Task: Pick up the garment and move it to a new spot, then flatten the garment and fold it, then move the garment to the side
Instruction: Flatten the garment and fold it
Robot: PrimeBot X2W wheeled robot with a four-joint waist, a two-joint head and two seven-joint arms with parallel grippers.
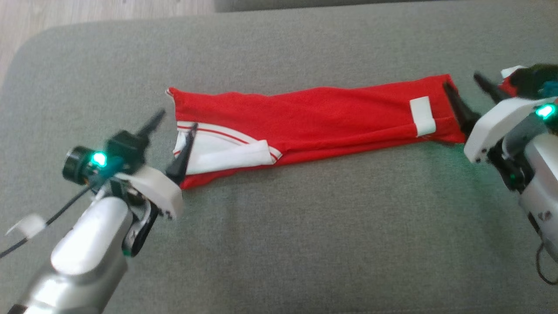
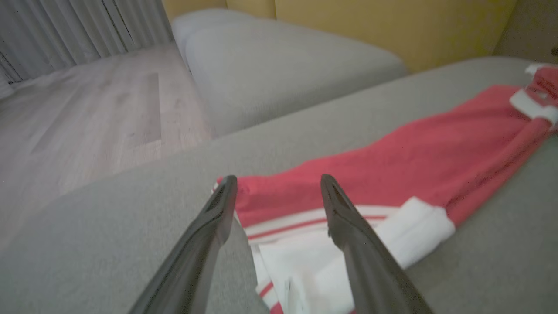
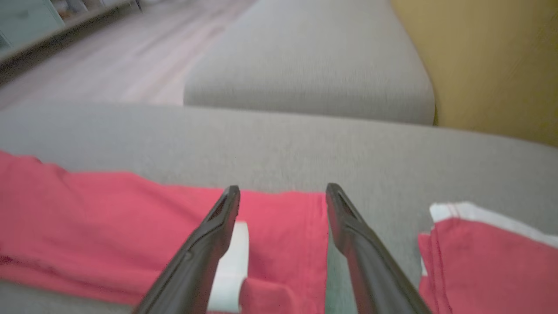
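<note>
garment (image 1: pixel 314 117): red, folded into a long narrow strip, lying flat across the middle of the cushion (image 1: pixel 305 244), running from its left part almost to its right edge
panel (image 1: pixel 218 152): white with thin red stripes, at the garment's left end, on the near side
patch (image 1: pixel 422 115): white, across the strip close to its right end
left gripper (image 1: pixel 178 120): open at the garment's left end; one finger lies over the panel, the other is out over bare cushion just past the garment's edge; the left wrist view (image 2: pixel 279 179) shows the gap wide
right gripper (image 1: pixel 461 80): open at the garment's right end; one finger is over the red hem, the other over bare cushion; whether it touches the fabric I cannot tell
cloth (image 3: pixel 479 261): a second red piece with white trim, near the cushion's right edge, just beside the right gripper
floor (image 1: pixel 87 13): pale wood beyond the cushion's far left corner
</note>
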